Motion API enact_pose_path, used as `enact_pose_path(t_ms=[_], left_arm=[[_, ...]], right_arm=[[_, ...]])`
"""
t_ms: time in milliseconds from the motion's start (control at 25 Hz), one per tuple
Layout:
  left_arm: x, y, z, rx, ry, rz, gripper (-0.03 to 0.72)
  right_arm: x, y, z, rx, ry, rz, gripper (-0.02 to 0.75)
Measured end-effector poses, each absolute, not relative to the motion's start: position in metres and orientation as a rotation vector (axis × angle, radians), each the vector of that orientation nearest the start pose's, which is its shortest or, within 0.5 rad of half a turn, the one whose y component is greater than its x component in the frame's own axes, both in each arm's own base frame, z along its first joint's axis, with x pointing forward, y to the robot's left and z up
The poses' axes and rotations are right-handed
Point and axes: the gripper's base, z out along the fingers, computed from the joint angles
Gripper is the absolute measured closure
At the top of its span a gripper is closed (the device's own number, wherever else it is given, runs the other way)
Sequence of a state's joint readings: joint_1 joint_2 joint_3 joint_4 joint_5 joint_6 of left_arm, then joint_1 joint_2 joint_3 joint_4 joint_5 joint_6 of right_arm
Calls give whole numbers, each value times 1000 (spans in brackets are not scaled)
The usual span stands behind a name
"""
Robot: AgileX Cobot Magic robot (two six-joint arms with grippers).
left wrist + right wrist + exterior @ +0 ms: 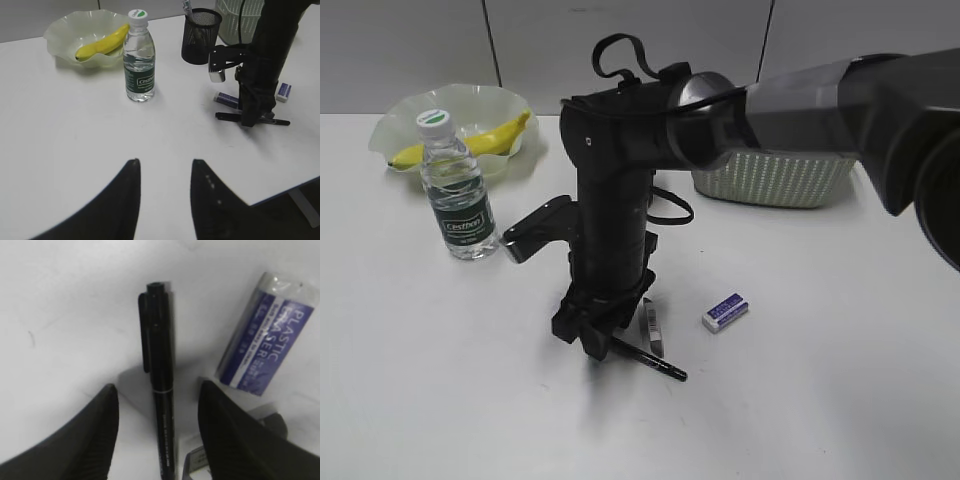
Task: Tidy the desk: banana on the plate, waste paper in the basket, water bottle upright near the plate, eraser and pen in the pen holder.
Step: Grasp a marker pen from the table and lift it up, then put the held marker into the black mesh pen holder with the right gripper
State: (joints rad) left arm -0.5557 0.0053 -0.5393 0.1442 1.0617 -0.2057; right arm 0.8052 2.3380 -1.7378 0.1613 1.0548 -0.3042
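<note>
A black pen (159, 340) lies flat on the white desk (440, 380). My right gripper (157, 387) is open, pointing down, with one finger on each side of the pen. In the exterior view the gripper (592, 340) stands over the pen (655, 364). A blue and white eraser (265, 355) lies just beside the pen; it also shows in the exterior view (725, 312). My left gripper (165, 165) is open and empty above bare desk. The banana (480, 142) lies in the plate (395, 125). The water bottle (455, 190) stands upright in front of the plate. The waste paper is not in view.
The basket (770, 180) stands at the back right, behind my right arm. The black mesh pen holder (200, 35) stands beside it with something thin sticking out; the arm hides it in the exterior view. A second small bar-shaped eraser (651, 325) lies beside the pen.
</note>
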Motion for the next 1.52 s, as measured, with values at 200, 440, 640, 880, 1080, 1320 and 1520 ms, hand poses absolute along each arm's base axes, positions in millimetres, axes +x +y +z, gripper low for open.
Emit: enact_pose_path(t_ms=[200,440,640,880,1080,1320,1520], left_arm=[[-2,15,289,342,1988,-315,432],[-2,15,289,342,1988,-315,432],[-2,15,289,342,1988,-315,432],[-2,15,289,342,1988,-315,432],[-2,15,289,342,1988,-315,432],[-2,15,289,342,1988,-315,432],[-2,15,289,342,1988,-315,432]], right_arm=[[306,335,99,-1586,2751,171,336],[308,334,97,-1591,2745,138,610],[306,337,99,-1560,2763,203,643],[309,347,123,-1506,2732,307,643],[313,351,188,-1439,2574,370,643],[325,340,259,-1228,2347,432,643],[355,311,287,-1000,2265,404,643]])
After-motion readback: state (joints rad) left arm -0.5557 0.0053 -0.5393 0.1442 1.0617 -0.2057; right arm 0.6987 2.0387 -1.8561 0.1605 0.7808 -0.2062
